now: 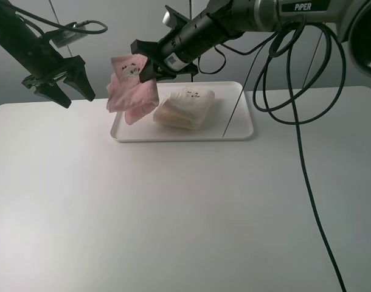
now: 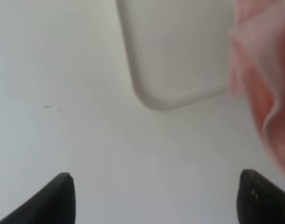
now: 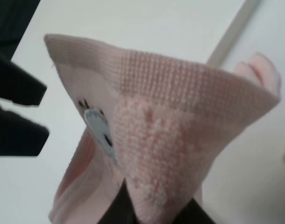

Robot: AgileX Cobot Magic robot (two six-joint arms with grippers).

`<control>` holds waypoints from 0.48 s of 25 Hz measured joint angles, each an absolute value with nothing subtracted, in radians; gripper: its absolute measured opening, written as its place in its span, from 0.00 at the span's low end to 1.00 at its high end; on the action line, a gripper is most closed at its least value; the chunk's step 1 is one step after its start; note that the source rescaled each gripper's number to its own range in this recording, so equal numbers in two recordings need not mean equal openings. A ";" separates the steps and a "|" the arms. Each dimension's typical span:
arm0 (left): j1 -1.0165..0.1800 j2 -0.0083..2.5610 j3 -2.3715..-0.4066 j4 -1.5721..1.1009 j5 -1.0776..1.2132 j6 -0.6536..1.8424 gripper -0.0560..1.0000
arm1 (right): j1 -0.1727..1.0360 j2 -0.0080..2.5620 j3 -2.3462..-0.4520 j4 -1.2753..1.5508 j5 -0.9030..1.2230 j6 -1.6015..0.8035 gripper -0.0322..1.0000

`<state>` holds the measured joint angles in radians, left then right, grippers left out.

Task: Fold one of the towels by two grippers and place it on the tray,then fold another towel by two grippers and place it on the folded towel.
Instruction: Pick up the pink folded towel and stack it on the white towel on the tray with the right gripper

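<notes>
Above tray (image 1: 240, 131), right end effector (image 1: 150, 68) pinching pink towel (image 1: 132, 91)

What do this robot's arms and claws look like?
The left arm is black, the right one black and silver-grey, each ending in a black two-fingered claw: the left gripper has pointed, wedge-shaped fingers. The right arm carries white "PIPER" lettering, a small white label, and long black cables looping over the table.

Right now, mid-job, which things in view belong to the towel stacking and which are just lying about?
Part of the job:
- pale pink terry towel, hanging from the right pincer
- folded cream terry towel lying on the tray
- flat white plastic tray
- open left pincer

Just there:
- white table
- trailing black cable
</notes>
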<state>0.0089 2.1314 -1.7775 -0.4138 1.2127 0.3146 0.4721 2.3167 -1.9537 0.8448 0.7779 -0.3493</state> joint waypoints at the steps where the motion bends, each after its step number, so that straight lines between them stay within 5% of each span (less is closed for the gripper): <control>1: 0.009 2.131 -1.778 -0.416 1.213 0.317 0.91 | 0.451 2.317 -1.970 0.845 0.785 -0.339 0.11; 12: 0.009 2.131 -1.778 -0.417 1.215 0.318 0.91 | 0.338 2.317 -2.020 0.925 0.819 -0.316 0.11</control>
